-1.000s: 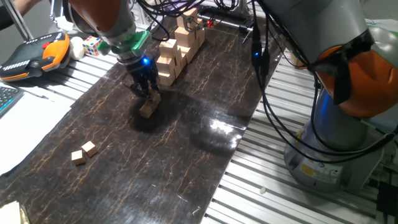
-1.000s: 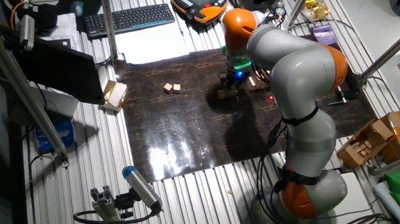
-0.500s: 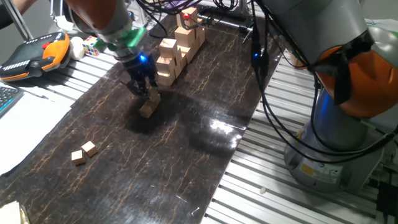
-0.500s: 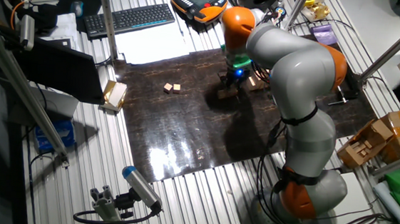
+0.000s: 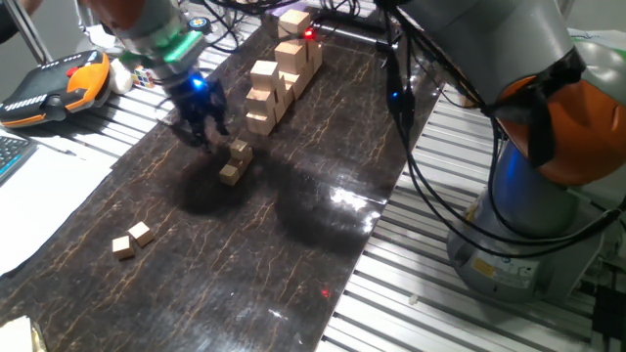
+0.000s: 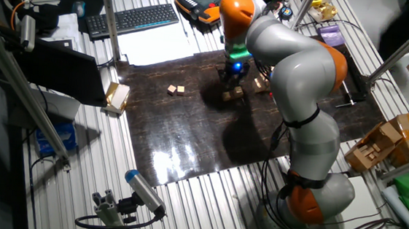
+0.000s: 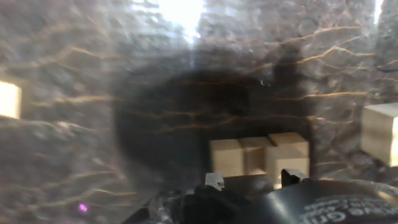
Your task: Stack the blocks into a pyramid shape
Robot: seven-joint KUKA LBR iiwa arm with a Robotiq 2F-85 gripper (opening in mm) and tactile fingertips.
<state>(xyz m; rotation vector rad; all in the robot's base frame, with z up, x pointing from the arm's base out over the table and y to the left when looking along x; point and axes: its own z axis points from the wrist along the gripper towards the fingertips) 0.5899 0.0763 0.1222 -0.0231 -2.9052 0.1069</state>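
Judging from how the cubes lie, we are roughly midway through. A small heap (image 5: 234,163) of tan cubes stands on the dark mat (image 5: 293,254), and in the hand view (image 7: 258,158) it reads as a row of about three cubes with perhaps one on top; we cannot count them exactly. Two loose blocks (image 5: 131,240) sit side by side, just touching, well apart from the heap at about 7 o'clock from it in one fixed view; the other fixed view shows them (image 6: 176,89) at 9 o'clock from the heap (image 6: 232,95).

The gripper (image 5: 199,119) hangs just beside the heap at about 10 o'clock, apart from it. Its fingers look slightly spread with nothing between them, though blur keeps us from saying how wide. In the hand view the fingertips (image 7: 214,181) show at the bottom edge with no cube between them.

The stepped stack of larger blocks (image 5: 279,73) lies at 1 o'clock from the heap and is not part of the job.

We judge that what remains is fetching the two loose cubes and setting them on the heap.
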